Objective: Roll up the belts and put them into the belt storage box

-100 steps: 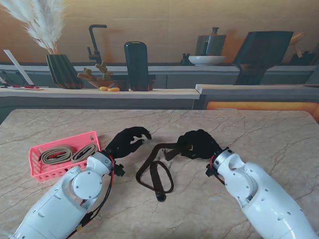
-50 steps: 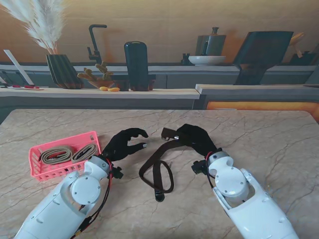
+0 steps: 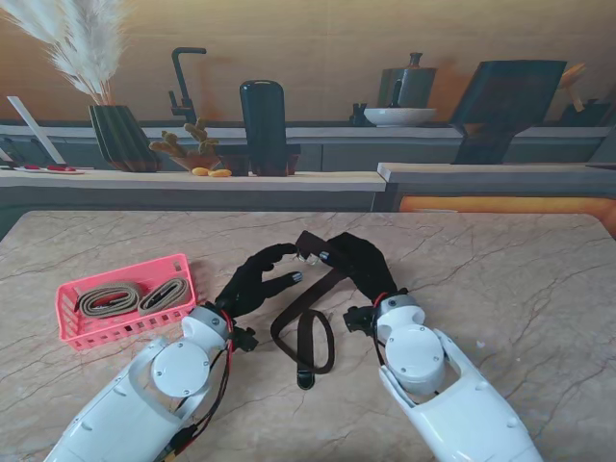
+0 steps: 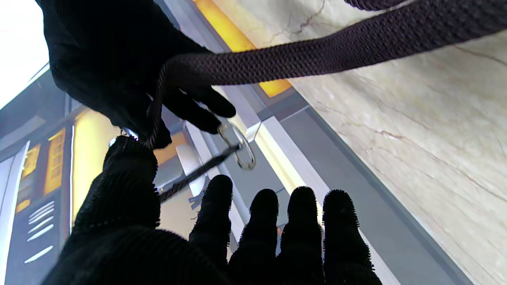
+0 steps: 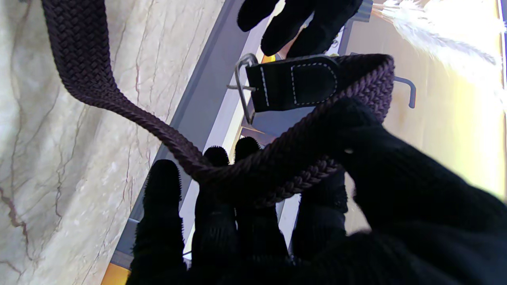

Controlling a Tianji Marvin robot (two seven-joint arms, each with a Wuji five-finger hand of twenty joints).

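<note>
A dark brown braided belt (image 3: pixel 306 332) lies in a loop on the marble table between my arms, and its buckle end is lifted. My right hand (image 3: pixel 354 260) is shut on that end; in the right wrist view the braid (image 5: pixel 277 174) crosses my fingers under the thumb, and the leather tab (image 5: pixel 293 83) with its metal buckle (image 5: pixel 241 85) sticks out. My left hand (image 3: pixel 255 281) is open with fingers spread, close beside the buckle (image 4: pixel 237 146). The pink storage basket (image 3: pixel 96 332) at my left holds two rolled beige belts (image 3: pixel 106 301).
Beyond the table's far edge runs a counter with a dark vase (image 3: pixel 263 125), a ribbed pot of pampas grass (image 3: pixel 120 135) and a white bowl (image 3: pixel 398 116). The belt's tail end (image 3: pixel 306 380) lies nearest to me.
My right hand has carried the buckle end up and to the left, toward my left hand. The left hand has moved right to meet it. The belt's loop has stayed on the table.
</note>
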